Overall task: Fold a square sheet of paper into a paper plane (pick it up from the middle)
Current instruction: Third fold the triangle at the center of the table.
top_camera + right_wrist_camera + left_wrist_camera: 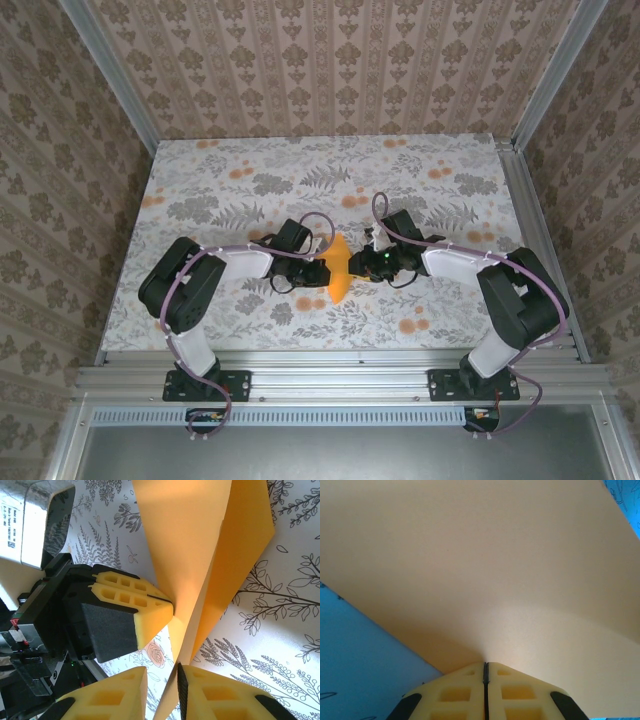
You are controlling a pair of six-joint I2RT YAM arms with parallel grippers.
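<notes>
Paper [339, 268], smooth orange, creased, pinched in left claw [485, 665]; right claw [162, 674] slightly spread w/ edge between.

Paper sheet [339, 270]: plain bright orange, unmarked. Desk [240, 190]: white ground, grey fern-and-leaf print, scattered orange flower blotches. Walls [330, 70]: beige with brown damask stripes; jaws pale yellow with black pads [107, 630].

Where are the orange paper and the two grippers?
orange paper [340, 272], top view, middle of the folded sheet.
left gripper [485, 665], left wrist view, shut fingertip seam pinching the paper.
right gripper [161, 677], right wrist view, gap between its fingertips.
</notes>
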